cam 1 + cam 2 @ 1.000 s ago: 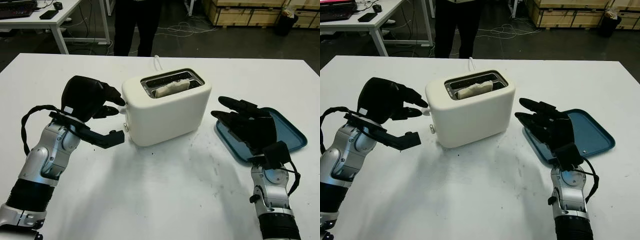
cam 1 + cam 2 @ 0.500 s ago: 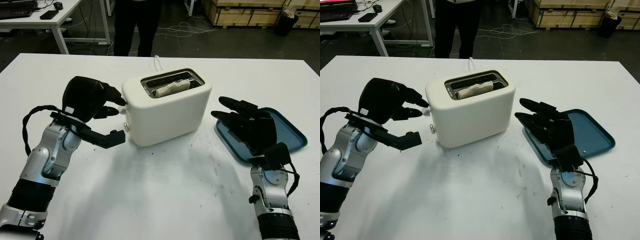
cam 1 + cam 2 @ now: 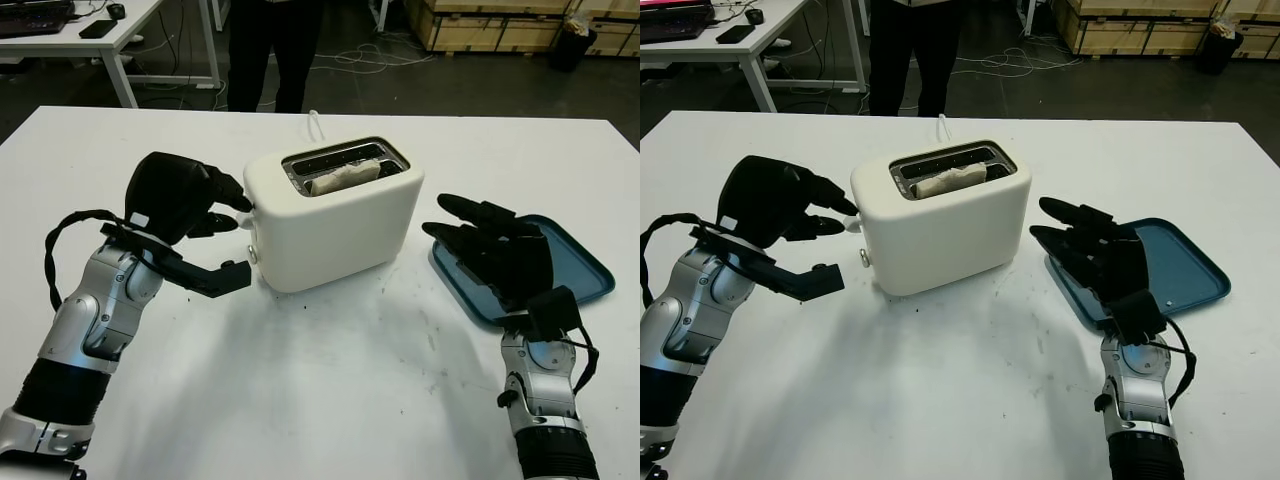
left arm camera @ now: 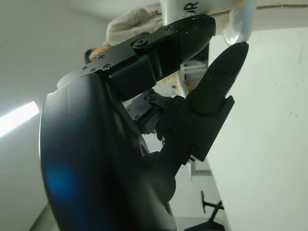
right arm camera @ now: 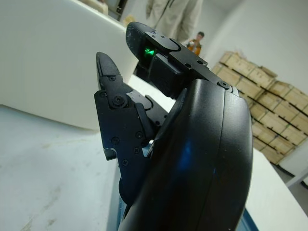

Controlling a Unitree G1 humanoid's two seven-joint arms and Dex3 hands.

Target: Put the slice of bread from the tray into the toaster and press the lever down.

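1. The right hand (image 3: 500, 255) hovers open over the near end of the blue tray (image 3: 580, 262), holding nothing, just beside the toaster's right wall.
2. The left hand (image 3: 190, 200) is at the toaster's (image 3: 335, 215) left end, fingers curled; its fingertips (image 4: 226, 67) appear to touch the pale lever (image 4: 239, 21), a contact the left wrist view shows close.
3. Beyond the fingers, the slice of bread (image 3: 345, 174) sits in the top slot, its long axis along the toaster's length, edge upward.
4. A person (image 3: 905, 45) stands past the table (image 3: 300, 400).
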